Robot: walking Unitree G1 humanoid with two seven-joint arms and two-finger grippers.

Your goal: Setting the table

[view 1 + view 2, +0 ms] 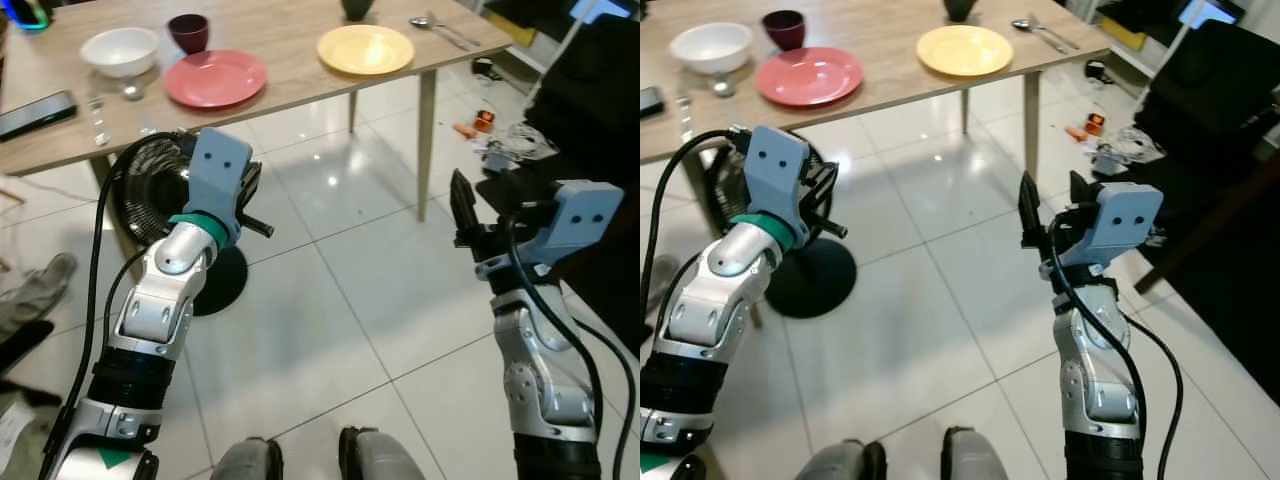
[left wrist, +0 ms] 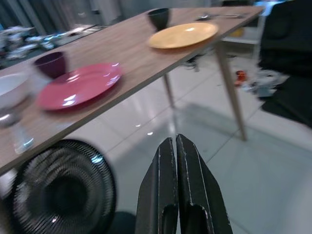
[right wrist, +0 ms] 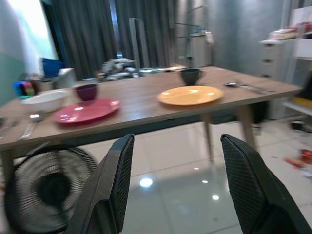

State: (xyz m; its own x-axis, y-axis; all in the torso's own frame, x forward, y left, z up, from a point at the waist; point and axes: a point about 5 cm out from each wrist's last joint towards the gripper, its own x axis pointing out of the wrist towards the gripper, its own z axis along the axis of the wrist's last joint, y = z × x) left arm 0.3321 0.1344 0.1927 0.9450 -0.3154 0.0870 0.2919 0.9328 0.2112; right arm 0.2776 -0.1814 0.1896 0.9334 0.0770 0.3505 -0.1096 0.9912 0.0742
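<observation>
A wooden table stands ahead of me. On it lie a red plate and a yellow plate. A white bowl and a maroon cup sit behind the red plate, and a dark cup sits behind the yellow one. Cutlery lies at the far right corner. My left gripper is shut and empty, held over the floor short of the table's edge. My right gripper is open and empty, at about tabletop height in front of the table's near edge.
A black floor fan stands under the table's near edge, by my left arm. A table leg is ahead of my right gripper. Dark furniture and floor clutter lie to the right. A phone, a fork and a spoon sit at the table's left.
</observation>
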